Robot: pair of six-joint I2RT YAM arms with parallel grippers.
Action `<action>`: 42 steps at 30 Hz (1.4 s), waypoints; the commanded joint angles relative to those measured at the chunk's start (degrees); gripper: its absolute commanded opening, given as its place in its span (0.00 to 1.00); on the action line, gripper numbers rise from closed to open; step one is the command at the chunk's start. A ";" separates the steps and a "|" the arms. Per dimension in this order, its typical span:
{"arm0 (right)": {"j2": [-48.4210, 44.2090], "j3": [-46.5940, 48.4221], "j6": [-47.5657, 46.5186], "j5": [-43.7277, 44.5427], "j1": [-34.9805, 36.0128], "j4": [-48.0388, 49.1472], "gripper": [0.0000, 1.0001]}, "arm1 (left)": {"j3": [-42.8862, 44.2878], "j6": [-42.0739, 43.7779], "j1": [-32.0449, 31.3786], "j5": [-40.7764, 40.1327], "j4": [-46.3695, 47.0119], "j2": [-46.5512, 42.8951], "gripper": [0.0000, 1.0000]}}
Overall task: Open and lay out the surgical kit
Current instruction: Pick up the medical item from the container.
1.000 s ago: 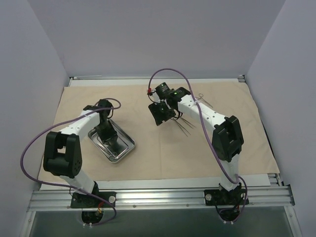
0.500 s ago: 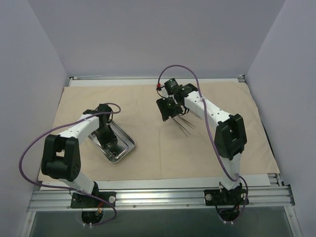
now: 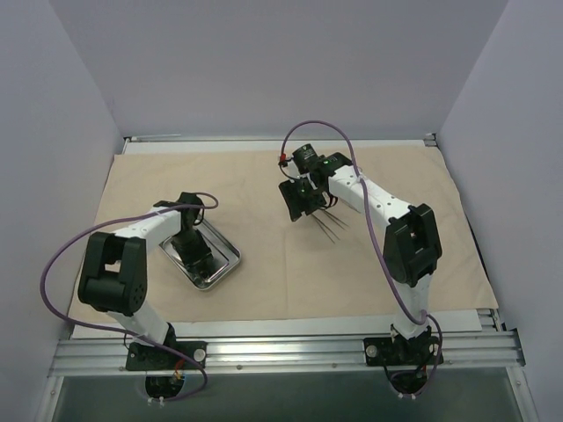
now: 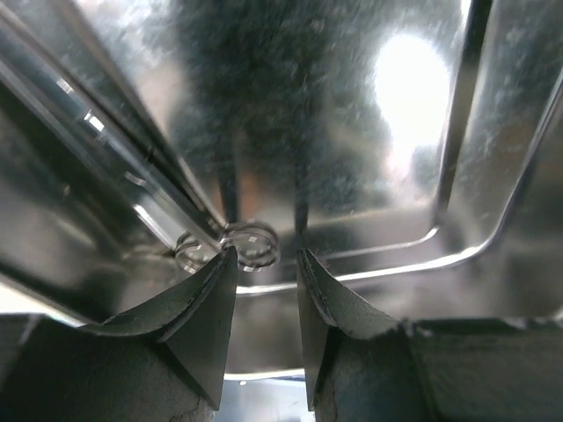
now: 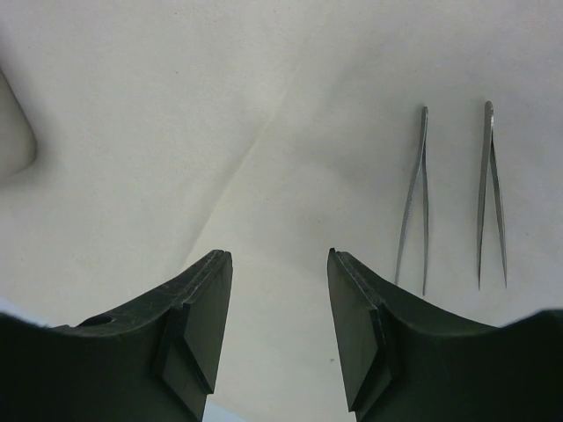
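The beige cloth wrap (image 3: 264, 290) lies spread flat over the table. The steel tray (image 3: 224, 261) sits on its left part. My left gripper (image 3: 190, 247) is down inside the tray (image 4: 413, 158), jaws a little apart. The ring handles (image 4: 251, 244) of a metal instrument lie just beyond its fingertips; the gripper (image 4: 266, 255) holds nothing. My right gripper (image 3: 301, 199) hovers open and empty over bare cloth (image 5: 176, 132). In the right wrist view the gripper (image 5: 280, 255) is left of two thin tweezers (image 5: 413, 207) that lie side by side. The tweezers (image 3: 332, 225) also show from above.
Grey walls close in the table on the left, back and right. The cloth has a soft crease (image 5: 255, 149) ahead of the right gripper. A metal rail (image 3: 281, 352) runs along the near edge by the arm bases.
My right gripper has moved a little right and toward the back, away from the tray. My left gripper has shifted slightly inside the tray.
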 commanded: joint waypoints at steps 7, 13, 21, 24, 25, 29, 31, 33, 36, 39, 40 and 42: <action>-4.23 -1.15 0.38 -0.21 -0.15 -0.34 0.48 | -0.79 -1.95 -1.15 0.88 5.69 4.20 0.40; -4.32 -0.80 0.29 -0.12 -0.14 -0.69 0.48 | -0.62 -1.34 -1.06 0.53 6.93 7.01 0.18; -4.06 -0.71 0.38 0.05 -0.06 -0.43 0.48 | 7.11 3.93 -0.98 -1.49 0.79 5.36 0.02; -3.53 0.16 0.38 -0.12 -0.06 -0.51 0.48 | 10.19 5.34 -0.89 -1.49 -2.02 2.54 0.02; -3.35 0.43 0.29 -0.12 0.12 -0.43 0.48 | 11.06 5.70 -0.89 -1.49 -2.73 2.01 0.02; -2.13 1.40 0.29 -0.30 0.21 -0.51 0.48 | 13.62 6.14 -0.89 -1.49 -5.29 -0.45 0.02; -1.77 2.01 0.20 -0.30 0.47 -0.51 0.48 | 13.88 5.88 -0.80 -1.49 -5.82 -1.86 0.02; -1.42 2.71 0.29 -0.38 0.64 -0.51 0.48 | 13.89 5.96 -0.80 -1.49 -5.99 -2.74 0.02; -0.89 3.33 0.20 -0.38 1.08 -0.78 0.48 | 13.89 6.14 -0.54 -1.15 -6.25 -3.27 0.02; -0.45 4.21 0.12 -0.47 1.44 -1.04 0.48 | 14.24 6.23 -0.36 -0.44 -6.69 -4.32 0.02; -0.37 4.21 0.12 -0.56 1.44 -1.04 0.48 | 14.50 6.40 -0.36 0.17 -6.69 -4.58 0.02; -0.19 4.56 0.11 -1.43 1.52 -0.95 0.48 | 14.76 7.10 -0.36 0.87 -6.96 -5.55 0.02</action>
